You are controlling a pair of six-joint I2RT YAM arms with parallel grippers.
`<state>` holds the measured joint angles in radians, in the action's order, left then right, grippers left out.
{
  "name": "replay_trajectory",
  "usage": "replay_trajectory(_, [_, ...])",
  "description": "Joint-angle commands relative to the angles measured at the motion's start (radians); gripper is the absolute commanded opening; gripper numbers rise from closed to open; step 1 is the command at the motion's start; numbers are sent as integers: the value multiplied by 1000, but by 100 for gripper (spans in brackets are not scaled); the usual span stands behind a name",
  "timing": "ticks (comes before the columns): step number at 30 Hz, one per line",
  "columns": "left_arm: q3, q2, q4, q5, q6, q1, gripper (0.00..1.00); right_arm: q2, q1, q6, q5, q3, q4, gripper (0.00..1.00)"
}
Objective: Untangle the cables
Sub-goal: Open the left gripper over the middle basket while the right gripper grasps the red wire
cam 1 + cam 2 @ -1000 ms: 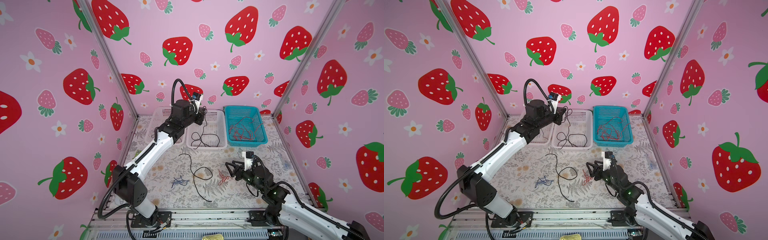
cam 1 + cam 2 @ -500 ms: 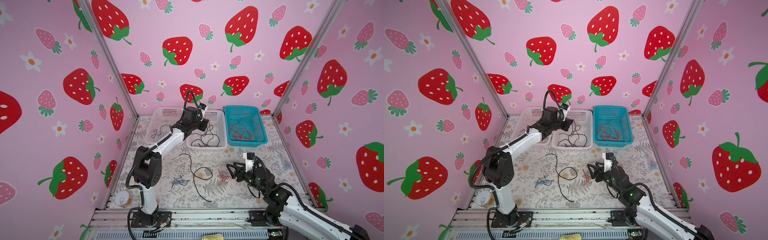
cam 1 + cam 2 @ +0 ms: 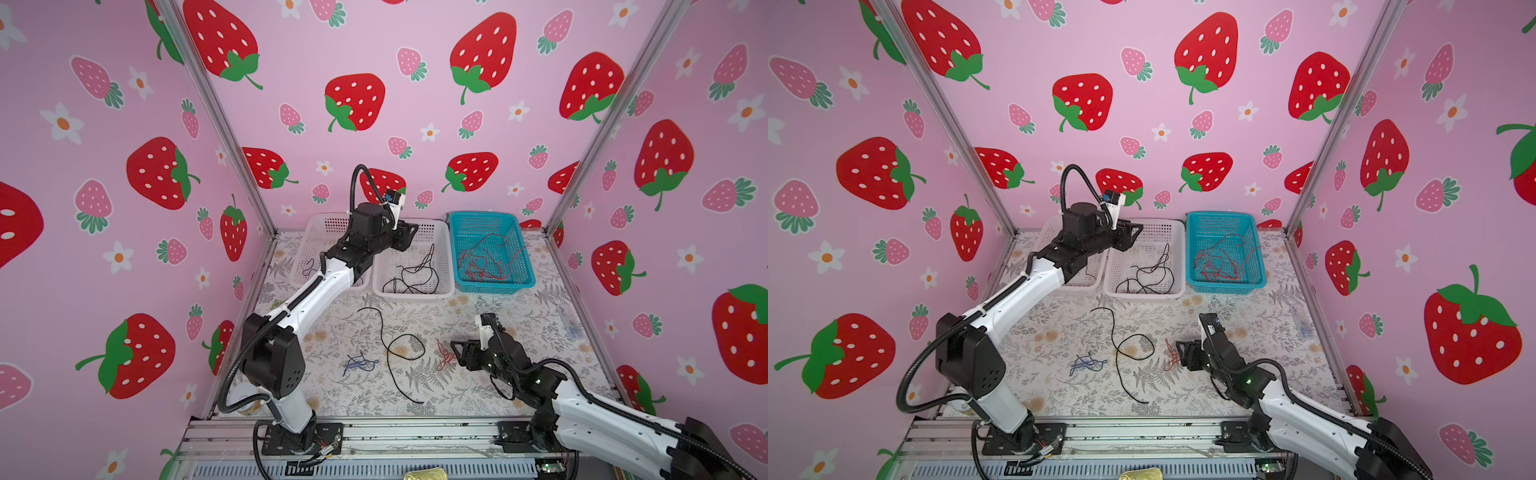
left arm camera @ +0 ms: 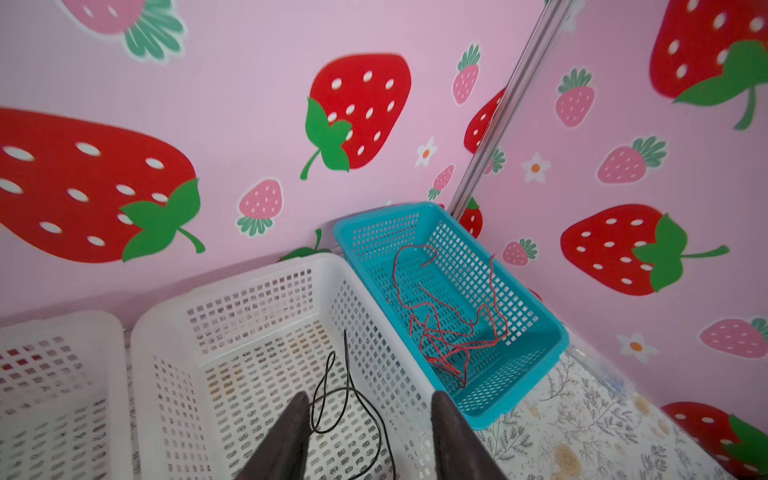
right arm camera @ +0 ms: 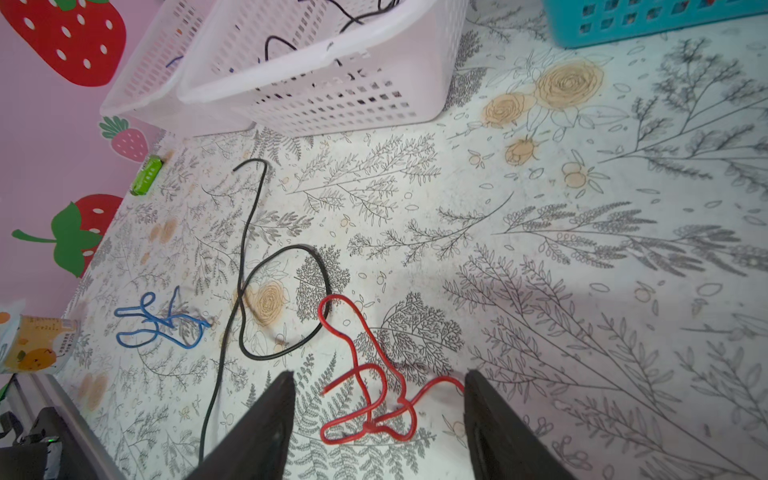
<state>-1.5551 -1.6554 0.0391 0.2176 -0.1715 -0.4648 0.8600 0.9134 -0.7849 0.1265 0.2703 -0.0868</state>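
Three loose cables lie on the floral table in both top views: a long black cable [image 3: 395, 349], a small blue cable [image 3: 359, 365] and a knotted red cable [image 3: 444, 359]. My right gripper [image 3: 457, 353] sits low at the red cable [image 5: 365, 395]. It is open, with a finger on each side of the knot and no grip. My left gripper [image 3: 409, 237] hovers open over the middle white basket [image 3: 411, 294], holding nothing. Black cables [image 4: 349, 399] lie in that basket below its fingers. Red cables [image 4: 440, 328] lie in the blue basket [image 4: 519, 374].
A second white basket [image 3: 316, 249] stands at the far left of the row, with a bit of blue cable [image 3: 309, 266] inside. A small green object [image 5: 146, 174] lies by the left wall. A printed cup [image 5: 37, 345] stands at the front left corner.
The left gripper has opened, and the black cable that hung from it now lies in the middle white basket. The right gripper has come down toward the red cable.
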Motion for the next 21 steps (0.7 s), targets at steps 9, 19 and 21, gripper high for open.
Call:
replay_trajectory(9, [222,308,26,-174,-280,-3,58,132,51,-102,27,-26,-92,63])
replay_trajectory(19, [524,628,120,-254,-339,-2,59,209,50,-127,10,-35,-171,52])
replay_trajectory(21, [572,682,151,-259,-339,-1,59,226,51,-146,7,-44,-194,51])
